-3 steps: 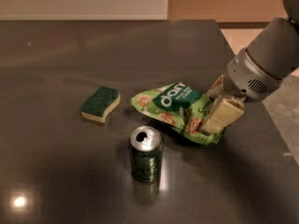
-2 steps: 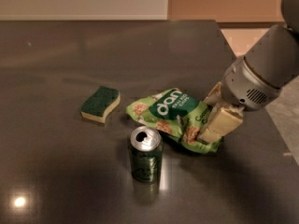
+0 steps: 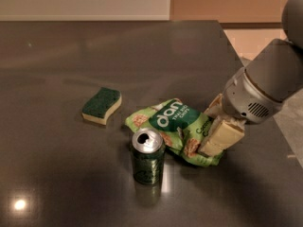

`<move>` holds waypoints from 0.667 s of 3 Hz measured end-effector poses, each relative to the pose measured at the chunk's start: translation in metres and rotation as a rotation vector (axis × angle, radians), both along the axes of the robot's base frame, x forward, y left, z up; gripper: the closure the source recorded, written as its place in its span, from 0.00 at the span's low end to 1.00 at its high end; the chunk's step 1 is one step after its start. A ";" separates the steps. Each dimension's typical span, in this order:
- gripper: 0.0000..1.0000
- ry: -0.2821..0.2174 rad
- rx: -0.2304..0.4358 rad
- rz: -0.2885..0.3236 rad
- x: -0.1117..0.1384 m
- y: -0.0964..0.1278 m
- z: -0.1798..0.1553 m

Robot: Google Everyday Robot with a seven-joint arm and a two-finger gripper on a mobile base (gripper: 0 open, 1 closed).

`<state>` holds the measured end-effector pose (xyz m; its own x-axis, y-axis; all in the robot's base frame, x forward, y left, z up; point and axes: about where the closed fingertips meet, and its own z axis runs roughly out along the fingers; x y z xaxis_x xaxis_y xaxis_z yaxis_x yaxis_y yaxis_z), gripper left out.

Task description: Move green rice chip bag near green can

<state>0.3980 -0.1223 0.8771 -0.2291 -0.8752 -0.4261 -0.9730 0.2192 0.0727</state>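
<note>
The green rice chip bag point(image 3: 171, 123) lies crinkled on the dark table, its label facing up. Its left end touches or nearly touches the green can point(image 3: 147, 158), which stands upright just in front of it with its silver top open. My gripper point(image 3: 209, 130) comes in from the right. Its cream fingers point(image 3: 221, 137) are starting to open at the bag's right end, low over the table. The grey arm covers the space to the right of the bag.
A green-and-cream sponge point(image 3: 101, 106) lies to the left of the bag, behind the can. The dark table point(image 3: 71, 56) ends at its right edge close behind my arm, with pale floor beyond.
My gripper has moved left and toward the front with the bag in it. The bag now lies right beside the can. The can and the sponge have not moved.
</note>
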 end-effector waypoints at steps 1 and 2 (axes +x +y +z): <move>0.58 0.013 0.024 -0.010 -0.005 0.003 -0.006; 0.36 0.009 0.021 -0.009 -0.005 0.004 -0.004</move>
<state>0.3929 -0.1187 0.8727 -0.2407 -0.8640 -0.4423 -0.9703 0.2261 0.0864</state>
